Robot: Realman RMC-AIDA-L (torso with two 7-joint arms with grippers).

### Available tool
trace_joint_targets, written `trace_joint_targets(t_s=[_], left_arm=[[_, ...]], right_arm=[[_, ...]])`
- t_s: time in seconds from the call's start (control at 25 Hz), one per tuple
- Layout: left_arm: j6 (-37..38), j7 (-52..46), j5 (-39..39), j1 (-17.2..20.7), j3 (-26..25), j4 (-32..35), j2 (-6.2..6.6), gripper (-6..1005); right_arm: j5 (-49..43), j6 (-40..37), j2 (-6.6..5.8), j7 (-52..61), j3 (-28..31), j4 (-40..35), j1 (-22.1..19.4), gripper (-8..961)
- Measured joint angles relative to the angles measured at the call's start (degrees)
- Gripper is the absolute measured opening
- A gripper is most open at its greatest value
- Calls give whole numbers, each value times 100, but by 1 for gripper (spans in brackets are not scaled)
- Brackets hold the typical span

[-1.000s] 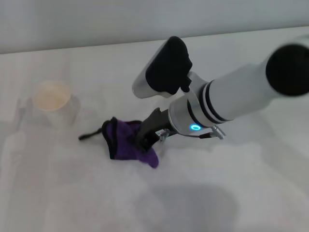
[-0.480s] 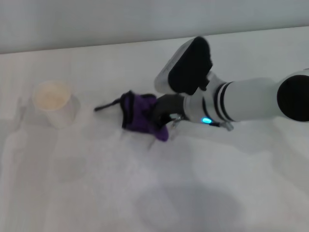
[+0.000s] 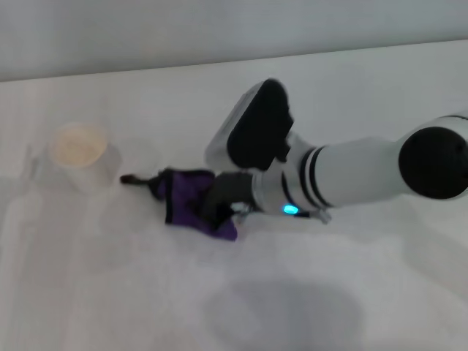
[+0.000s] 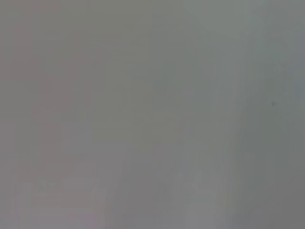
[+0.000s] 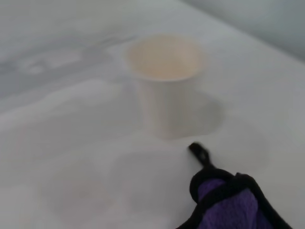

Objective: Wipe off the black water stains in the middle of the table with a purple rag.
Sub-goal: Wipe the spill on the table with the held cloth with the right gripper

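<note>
The purple rag (image 3: 191,205) looks soft, light and floppy. It bends and bunches when it is pushed, so it probably works best pressed flat on the bench (image 3: 110,278). A good place to hold it is the thick folded middle, not the thin strap (image 3: 135,179), which would likely let it dangle.

The right pincer (image 3: 219,206) is down on the rag and seems to be closed on it, pressing it against the bench. The rag sits near the middle of the bench, close to a paper cup (image 3: 80,155) but not touching it.

The rag is deep purple and fuzzy, with black edging and a short black strap pointing toward the cup. No dark stain shows on the white bench around it.

The left pincer is not seen.
</note>
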Motion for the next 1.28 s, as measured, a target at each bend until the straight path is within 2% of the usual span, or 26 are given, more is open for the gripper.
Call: trace_joint_targets(t_s=[0.24, 0.4, 0.52, 0.76, 0.92, 1.04, 1.28], left_arm=[[-6, 0, 1, -62, 0, -36, 0, 880], [-13, 26, 19, -117, 0, -36, 0, 880], [-13, 31, 30, -126, 0, -38, -1, 880], [12, 32, 16, -130, 0, -48, 0, 880], [18, 23, 12, -130, 0, -52, -1, 880], [18, 16, 11, -131, 0, -52, 0, 880], [13, 7, 19, -139, 0, -52, 0, 880]], right_arm=[[408, 343, 5, -194, -249, -53, 56, 103], [469, -128, 2, -374, -184, 144, 50, 103], [456, -398, -30, -533, 176, 409, 22, 103], [454, -387, -50, -1069, 1131, 883, -127, 103], [494, -379, -37, -1185, 1419, 1119, -140, 101], [581, -349, -9, -1189, 1196, 1013, -154, 100], [1397, -318, 10, -1192, 59, 832, 104, 99]])
